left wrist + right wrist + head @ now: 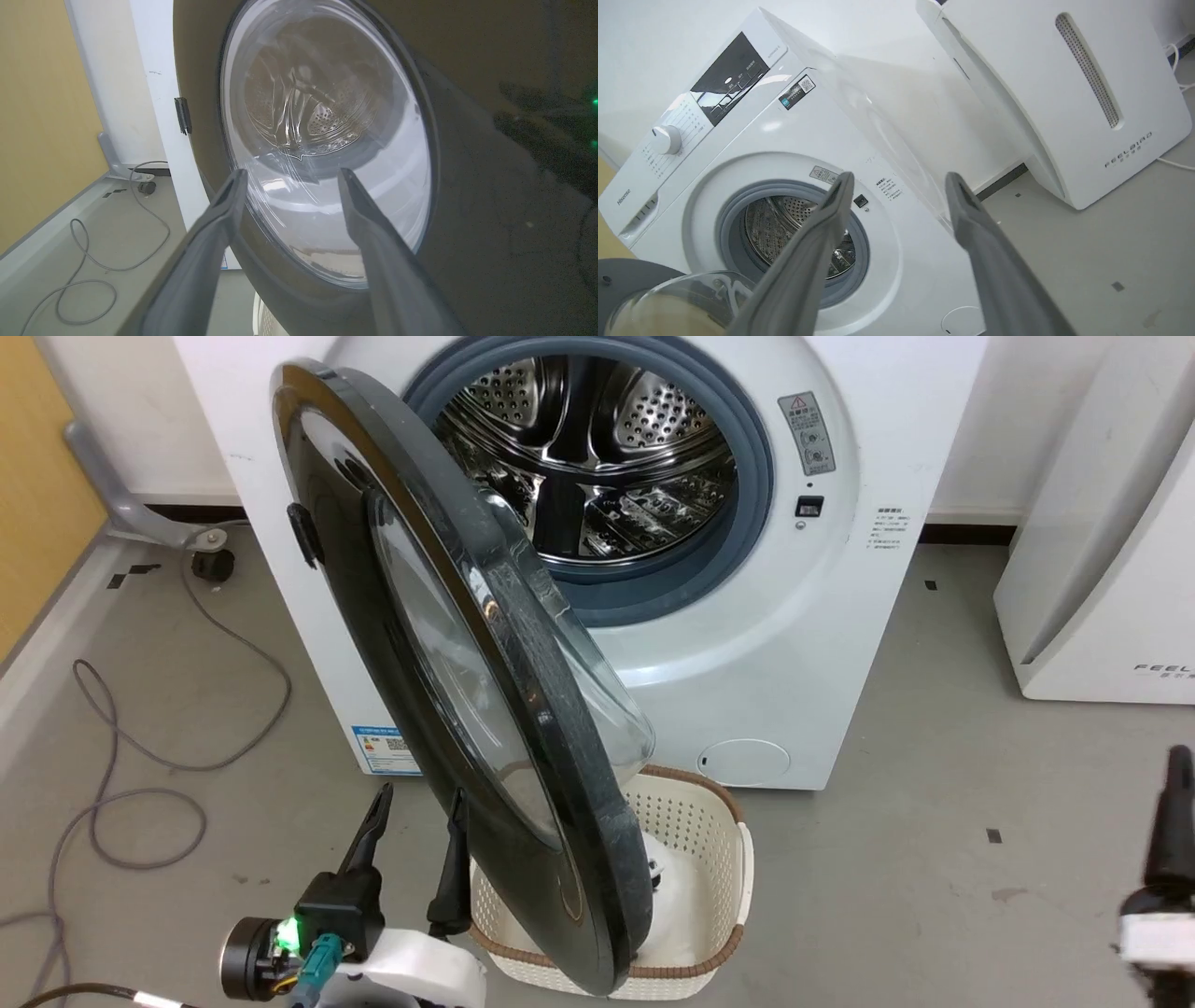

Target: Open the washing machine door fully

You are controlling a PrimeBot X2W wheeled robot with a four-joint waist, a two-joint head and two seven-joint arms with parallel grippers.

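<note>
The white washing machine (766, 644) stands ahead with its steel drum (597, 457) exposed. The washing machine door (551, 747), glossy black with a bulging glass bowl, is hinged on the left and hangs swung partway out over the floor. My left gripper (420, 807) is open, low beside the door's outer face. In the left wrist view its fingers (292, 174) point at the glass window of the door (467, 186), holding nothing. My right gripper (900, 179) is open and empty, aimed at the machine (784, 140). One right finger (1178, 803) shows at the far right, well away from the door.
A white perforated laundry basket (691, 821) with a brown rim sits on the floor under the door's lower edge. A white FEELBIRD appliance (1102, 569) stands to the right. A grey cable (140, 784) loops over the floor at left, near a wheeled grey leg (210, 560).
</note>
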